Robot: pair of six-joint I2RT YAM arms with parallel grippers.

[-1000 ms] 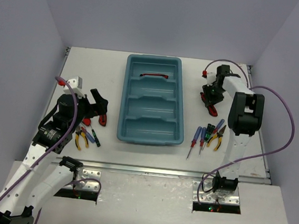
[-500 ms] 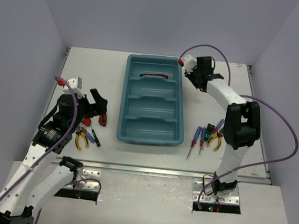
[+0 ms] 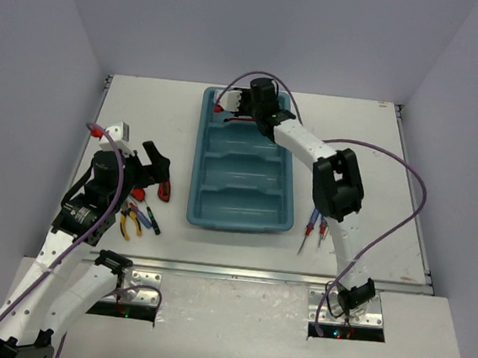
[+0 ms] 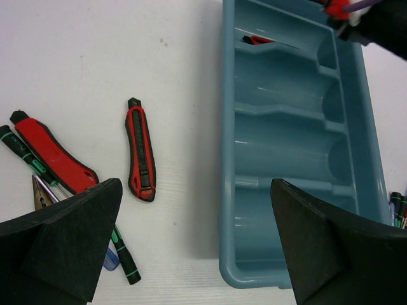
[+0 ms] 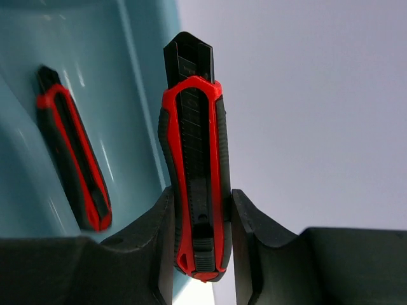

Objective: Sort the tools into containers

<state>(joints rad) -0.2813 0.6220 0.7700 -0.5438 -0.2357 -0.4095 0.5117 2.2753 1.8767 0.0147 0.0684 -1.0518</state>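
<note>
The teal tray (image 3: 240,215) lies mid-table with four compartments. My right gripper (image 3: 239,111) hovers over the far compartment, shut on a red-black utility knife (image 5: 194,171) that stands upright between its fingers. Another utility knife (image 5: 73,165) lies in that far compartment and also shows in the left wrist view (image 4: 257,40). My left gripper (image 3: 159,171) is open and empty above the table, just left of the tray (image 4: 229,159). Below it lie two utility knives (image 4: 141,155), a blue-handled screwdriver (image 4: 54,159), a black-green screwdriver (image 4: 121,254) and pliers (image 4: 41,194).
Right of the tray, red and blue screwdrivers (image 3: 311,224) lie partly hidden under the right arm. The left pile of tools (image 3: 138,216) sits near the table's front edge. Grey walls close in the table on three sides.
My right arm has swung left from the table's far right to over the tray's far compartment, carrying the knife. The left arm has not moved.
</note>
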